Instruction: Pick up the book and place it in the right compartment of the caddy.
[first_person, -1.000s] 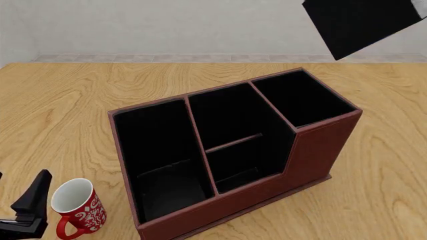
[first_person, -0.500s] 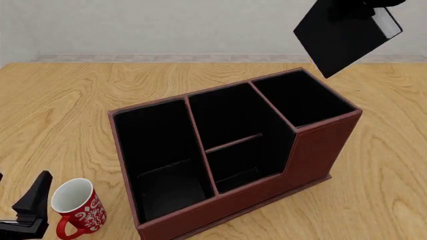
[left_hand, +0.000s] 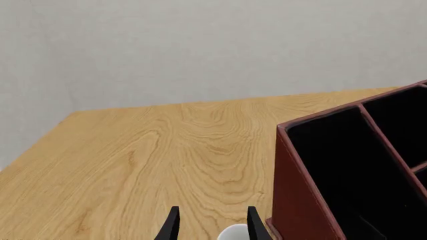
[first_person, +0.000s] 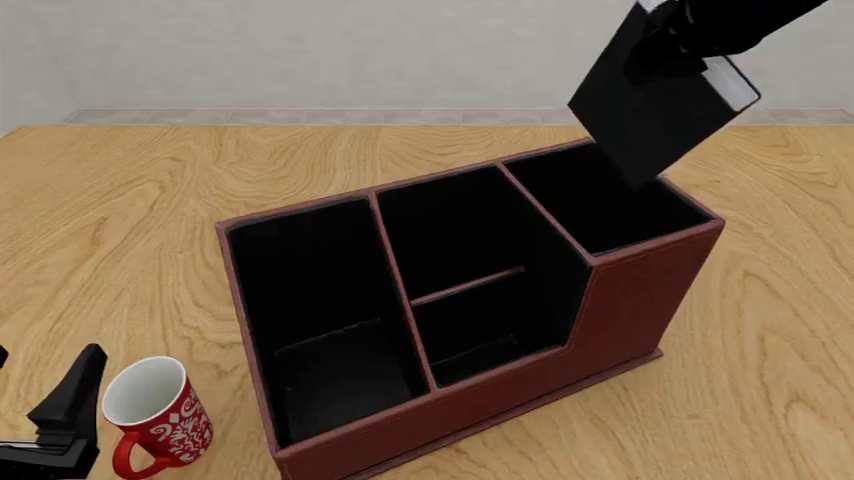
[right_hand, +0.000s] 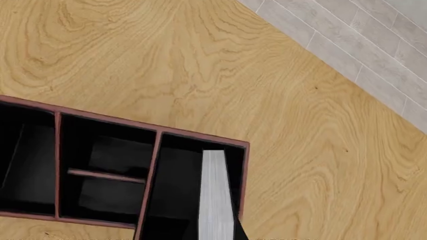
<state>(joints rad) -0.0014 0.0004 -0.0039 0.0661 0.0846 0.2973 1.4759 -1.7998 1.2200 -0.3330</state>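
So the right end effector (first_person: 667, 45) was up at about 1 o'clock in the front view, clamped on the top edge of the book (first_person: 650, 110). The book hung tilted, its lower corner dipping just over the rim of the right compartment (first_person: 607, 205), so partly above it rather than down inside. You could see the white page edges along the book's upper right side. From the right wrist camera the page block (right_hand: 215, 195) showed as a pale strip lined up over that same square section, nearer its outer wall than the divider.

The left end effector (first_person: 60, 425) sat way down at 7 o'clock, low over the worktop (first_person: 134, 220), holding nothing. In the left wrist view its two fingers (left_hand: 172, 227) stood a narrow gap apart, with the white rim of the red mug (first_person: 154, 412) peeking up right by them. The mug was upright just beside it, at the 3 o'clock side of that end effector, and close to the caddy's front left corner.

The caddy (first_person: 641, 300) itself took up the middle of the worktop, turned a bit, tall end toward 2 o'clock.
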